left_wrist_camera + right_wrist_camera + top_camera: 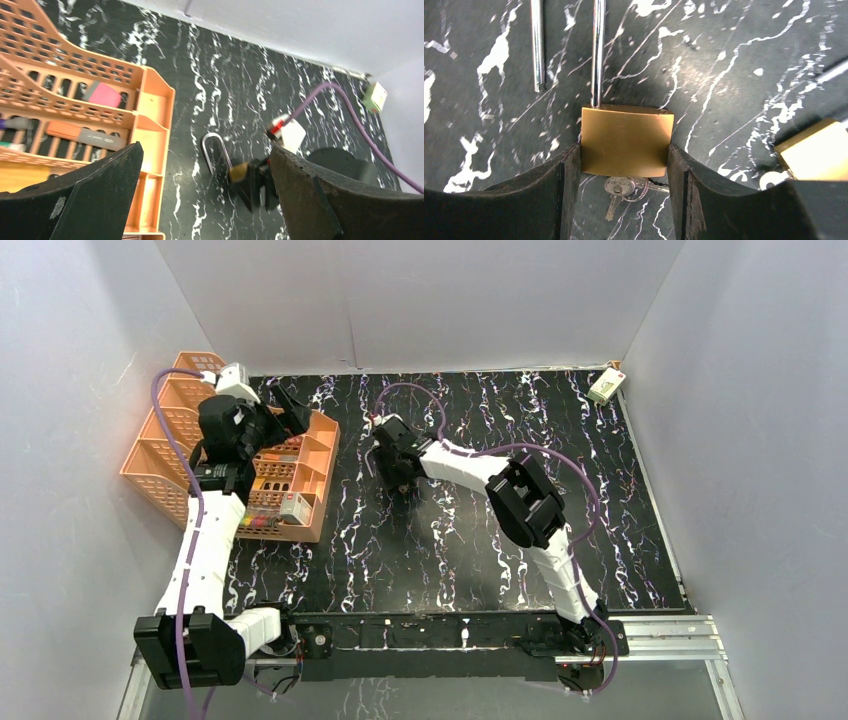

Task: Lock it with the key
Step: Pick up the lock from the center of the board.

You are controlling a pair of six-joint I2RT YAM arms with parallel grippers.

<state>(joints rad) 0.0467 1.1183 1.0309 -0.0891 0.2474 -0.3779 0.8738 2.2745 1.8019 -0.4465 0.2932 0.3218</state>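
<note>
A brass padlock (626, 140) lies on the black marbled table. Its steel shackle (597, 50) is open, with one leg in the body and the free end (538, 45) beside it. My right gripper (624, 150) is shut on the padlock's body, one finger on each side. Small keys on a ring (620, 187) show just below the body; I cannot tell whether one sits in the keyhole. From above, the right gripper (395, 472) is at mid-table. My left gripper (205, 146) is open and empty, raised beside the basket (288, 412); its view shows the padlock (239, 171) and shackle (216, 150).
An orange divided basket (325, 465) with pens and small items stands at the left, also in the left wrist view (155, 130). A second brass padlock (816, 150) lies just right of the right gripper. A white box (606, 386) sits in the far right corner.
</note>
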